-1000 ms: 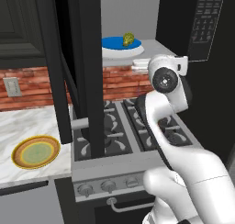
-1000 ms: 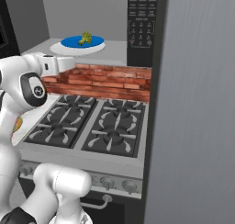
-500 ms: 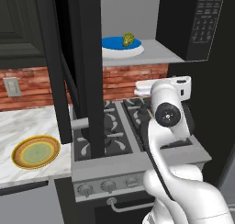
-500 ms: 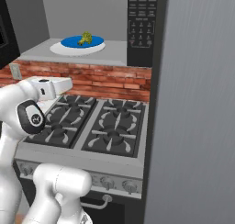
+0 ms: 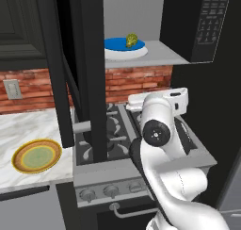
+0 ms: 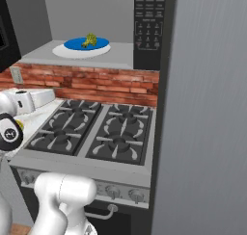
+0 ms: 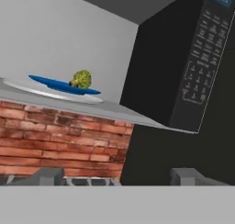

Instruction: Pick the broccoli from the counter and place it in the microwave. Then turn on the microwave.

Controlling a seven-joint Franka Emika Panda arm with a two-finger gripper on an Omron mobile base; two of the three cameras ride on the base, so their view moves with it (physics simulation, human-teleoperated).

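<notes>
The broccoli [image 5: 131, 39] [image 6: 90, 39] [image 7: 82, 79] is a small yellow-green floret. It lies on a blue plate [image 5: 117, 44] [image 6: 79, 44] [image 7: 55, 85] on the light grey floor inside the microwave [image 5: 211, 24] [image 6: 147, 27] [image 7: 197, 58]. The microwave's black door [image 5: 89, 59] stands swung open. My gripper [image 5: 134, 101] [image 6: 50, 97] [image 7: 114, 178] hangs below the opening, over the stovetop. It is open, with its fingers wide apart and nothing between them. The white marble counter [image 5: 21, 130] lies to the left.
A black gas stovetop [image 5: 113, 135] [image 6: 96, 133] with knobs along its front sits under the microwave. Behind it runs a red brick wall [image 5: 136, 80] [image 6: 96, 84] [image 7: 50, 140]. A yellow plate [image 5: 36, 155] rests on the counter. A tall grey panel [image 6: 212, 109] stands on the right.
My hand has dropped from the level of the microwave opening to just above the stovetop and drawn back. The broccoli and its plate stay where they were.
</notes>
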